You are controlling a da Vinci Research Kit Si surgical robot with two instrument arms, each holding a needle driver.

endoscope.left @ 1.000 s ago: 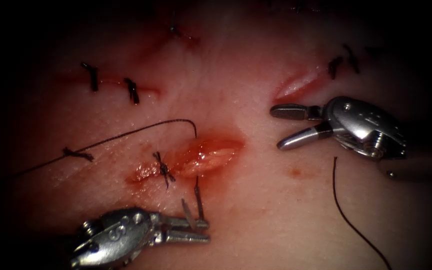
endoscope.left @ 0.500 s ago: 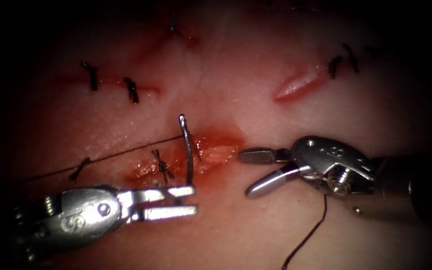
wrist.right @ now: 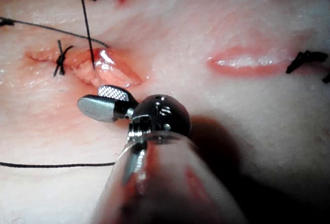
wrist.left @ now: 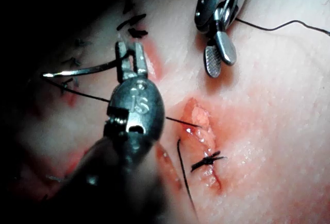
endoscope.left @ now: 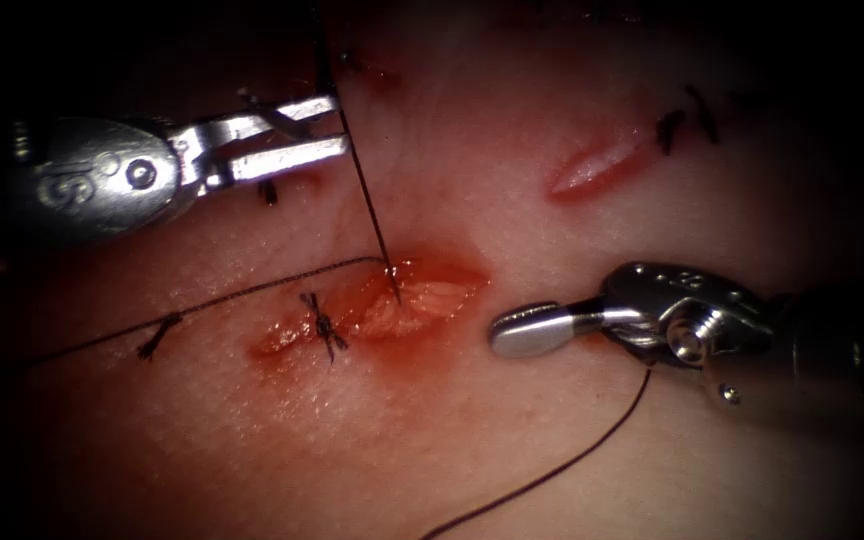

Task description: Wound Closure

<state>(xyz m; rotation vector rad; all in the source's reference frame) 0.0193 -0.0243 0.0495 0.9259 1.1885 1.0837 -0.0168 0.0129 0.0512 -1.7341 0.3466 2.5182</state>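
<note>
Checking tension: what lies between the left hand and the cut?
Thread, stretched straight from the needle in the left hand into the cut: endoscope view. Right hand holds nothing.

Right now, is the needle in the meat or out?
Out. The left claw holds the needle above the tissue; thread runs down into the cut.

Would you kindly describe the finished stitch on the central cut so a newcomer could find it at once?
Start at the tissue and find the open, red-wet cut in the middle of the endoscope view, with the right tool at its right end. The stitch crosses its narrow left end, a dark knot with short splayed ends. Unlike the other stitches, it sits on this cut, beside the taut thread.
</note>
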